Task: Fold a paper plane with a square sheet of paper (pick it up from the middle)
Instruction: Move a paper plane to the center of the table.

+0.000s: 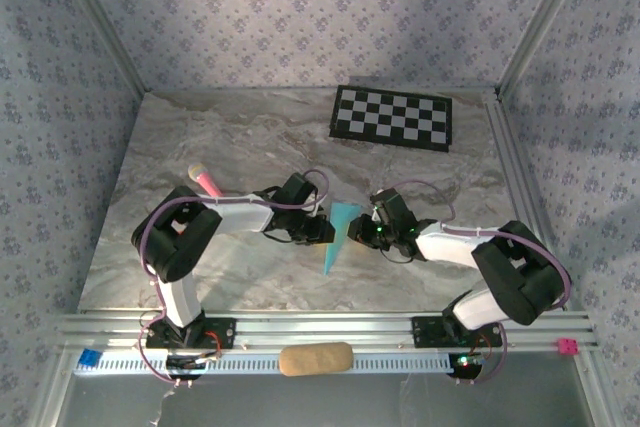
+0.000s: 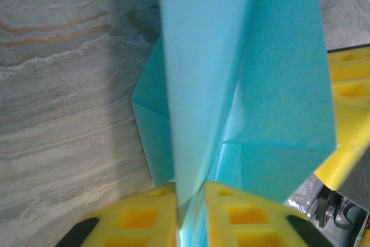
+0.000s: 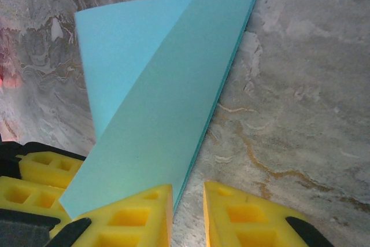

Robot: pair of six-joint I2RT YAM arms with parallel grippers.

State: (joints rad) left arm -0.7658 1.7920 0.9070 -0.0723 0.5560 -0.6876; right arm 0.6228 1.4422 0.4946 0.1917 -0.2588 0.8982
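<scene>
We see the left fingers [image 2: 136,219] closing on the paper plane [image 2: 196,85], which runs toward 12 o'clock; the right fingers [image 3: 245,218] stand parted beside it.

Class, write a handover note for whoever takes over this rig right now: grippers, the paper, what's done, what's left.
Left gripper: closing on the plane, its fold between the fingers.
Right gripper: open, with the plane's edge at its gap.
Plane: between the two grippers, over the middle of the table.
Done: sheet folded to a narrow pointed dart.
To do: probably final creasing, then release.
</scene>
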